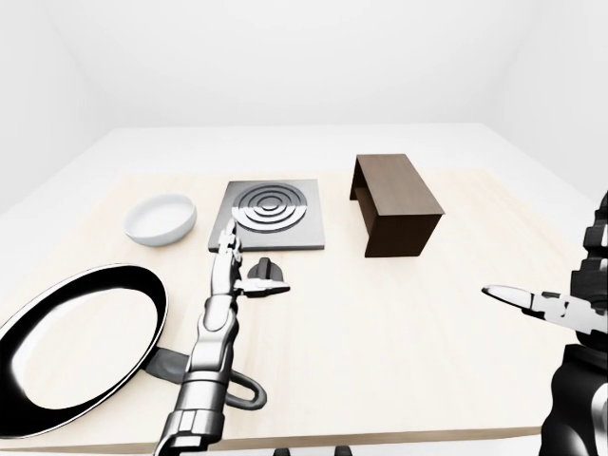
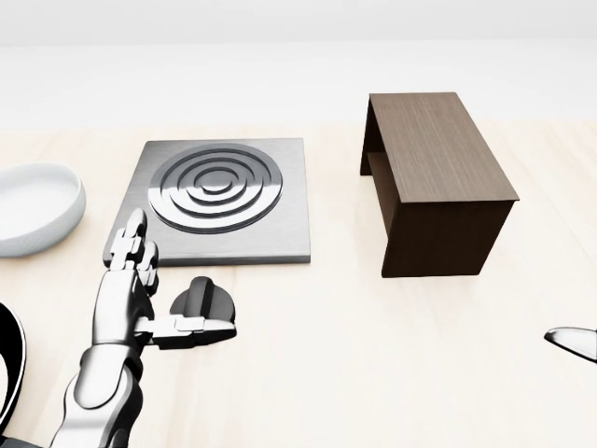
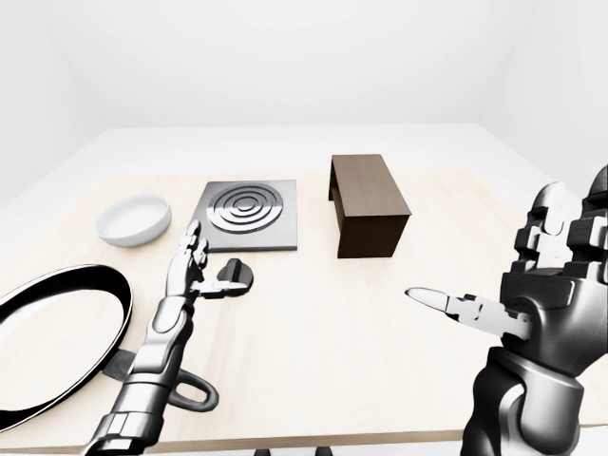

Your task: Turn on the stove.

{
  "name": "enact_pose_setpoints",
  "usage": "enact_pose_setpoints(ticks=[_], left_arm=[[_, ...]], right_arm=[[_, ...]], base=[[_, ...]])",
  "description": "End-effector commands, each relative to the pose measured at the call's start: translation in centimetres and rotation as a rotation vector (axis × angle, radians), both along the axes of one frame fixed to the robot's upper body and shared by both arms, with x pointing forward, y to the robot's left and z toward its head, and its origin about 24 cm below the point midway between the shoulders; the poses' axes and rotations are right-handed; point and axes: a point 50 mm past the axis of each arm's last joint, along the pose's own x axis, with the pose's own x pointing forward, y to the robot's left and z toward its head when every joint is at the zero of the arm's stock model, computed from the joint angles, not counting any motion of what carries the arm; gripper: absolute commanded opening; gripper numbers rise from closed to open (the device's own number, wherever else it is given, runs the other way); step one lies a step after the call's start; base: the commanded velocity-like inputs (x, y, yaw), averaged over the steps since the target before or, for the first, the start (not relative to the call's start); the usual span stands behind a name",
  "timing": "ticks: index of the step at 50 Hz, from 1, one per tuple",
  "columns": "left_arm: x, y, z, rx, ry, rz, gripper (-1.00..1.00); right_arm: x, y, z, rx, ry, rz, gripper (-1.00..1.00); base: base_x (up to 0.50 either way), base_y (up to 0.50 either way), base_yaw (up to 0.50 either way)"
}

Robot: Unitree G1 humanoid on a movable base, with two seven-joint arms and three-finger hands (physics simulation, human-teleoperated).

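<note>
Fingers of our left hand (image 2: 140,280) are spread open, thumb reaching across the black knob (image 2: 207,299) just below the stove (image 2: 280,224) on the counter (image 2: 373,355), gripping nothing. Right hand (image 3: 541,285) is open, idle. We're at the reach step; next, close on the knob and twist.

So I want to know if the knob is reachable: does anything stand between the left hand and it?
Nothing visible does. The left hand is open right at the black knob, its thumb reaching beside it. The stove, bowl and pan lie clear of that gap.
</note>
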Motion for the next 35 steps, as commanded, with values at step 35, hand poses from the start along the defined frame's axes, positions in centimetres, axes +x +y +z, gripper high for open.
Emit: enact_pose_setpoints(ticks=[35], left_arm=[[-0.8, -1.7, -7.4, 0.047, 0.345, -0.040, 1.00]], right_arm=[[-0.1, 0.0, 0.0, -0.004, 0.002, 0.006, 1.00]], base=[[0.00, 0.00, 0.00]])
